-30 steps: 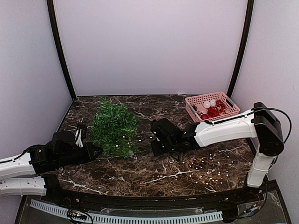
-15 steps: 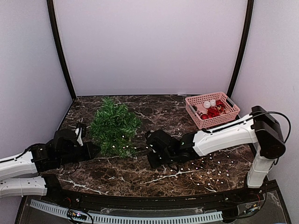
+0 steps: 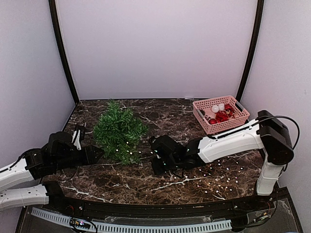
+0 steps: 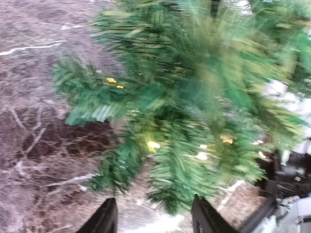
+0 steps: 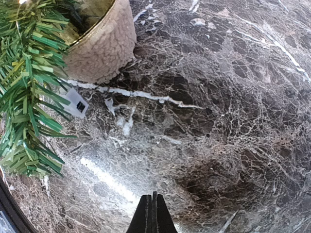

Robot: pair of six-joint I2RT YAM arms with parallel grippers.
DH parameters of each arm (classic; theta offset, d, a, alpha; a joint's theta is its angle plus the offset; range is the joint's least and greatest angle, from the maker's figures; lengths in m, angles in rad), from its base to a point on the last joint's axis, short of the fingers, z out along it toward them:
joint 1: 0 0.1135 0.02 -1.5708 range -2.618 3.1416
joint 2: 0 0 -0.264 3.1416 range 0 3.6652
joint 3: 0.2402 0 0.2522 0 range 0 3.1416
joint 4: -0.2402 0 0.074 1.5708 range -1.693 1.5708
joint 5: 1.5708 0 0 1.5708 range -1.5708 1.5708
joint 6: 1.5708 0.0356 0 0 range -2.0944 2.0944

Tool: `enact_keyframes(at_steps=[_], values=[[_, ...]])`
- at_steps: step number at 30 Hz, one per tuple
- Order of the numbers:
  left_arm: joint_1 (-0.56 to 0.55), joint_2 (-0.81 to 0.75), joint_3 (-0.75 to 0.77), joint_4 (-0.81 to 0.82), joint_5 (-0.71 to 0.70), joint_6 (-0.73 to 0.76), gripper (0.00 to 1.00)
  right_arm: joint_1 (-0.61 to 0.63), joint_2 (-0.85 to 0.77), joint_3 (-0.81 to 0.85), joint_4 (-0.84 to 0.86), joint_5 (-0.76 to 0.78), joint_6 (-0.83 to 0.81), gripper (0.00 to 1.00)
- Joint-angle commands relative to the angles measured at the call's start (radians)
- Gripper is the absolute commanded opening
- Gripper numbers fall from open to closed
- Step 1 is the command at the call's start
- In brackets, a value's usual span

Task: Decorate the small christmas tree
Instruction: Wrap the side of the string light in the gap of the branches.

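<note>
The small christmas tree (image 3: 119, 130) stands left of centre on the marble table, dark green with tiny white lights. In the left wrist view the tree (image 4: 194, 97) is blurred and fills the upper middle and right. My left gripper (image 3: 98, 154) is open just left of its lower branches. The left gripper (image 4: 154, 221) holds nothing, and a branch tip hangs just ahead of the gap. My right gripper (image 3: 156, 164) is shut, low over the table right of the tree. The right gripper (image 5: 152, 216) has nothing visible between its fingers. The tree's beige base (image 5: 99, 46) shows at upper left.
A pink basket (image 3: 233, 102) with red and white ornaments stands at the back right. A string of tiny white lights (image 3: 214, 174) lies scattered on the table under the right arm and runs toward the tree. A white tag (image 5: 75, 102) lies by the tree's base.
My left gripper has opened and drawn back left from the tree's lower branches. The right gripper has slid left toward the tree, and the tree has shifted slightly back.
</note>
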Motion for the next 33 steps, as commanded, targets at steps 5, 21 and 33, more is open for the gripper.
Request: enact_keyframes(at_steps=[5,21,33], values=[[0.001,-0.059,-0.045,0.071,0.262,-0.145,0.60,0.004,-0.001,0.008,0.067,-0.014,0.011,0.00],[-0.051,0.121,-0.103,0.309,0.302,-0.201,0.65,0.005,-0.015,0.006,0.069,-0.005,0.015,0.00],[-0.052,0.113,-0.131,0.374,0.263,-0.226,0.10,0.068,-0.070,-0.046,0.068,-0.023,0.012,0.00]])
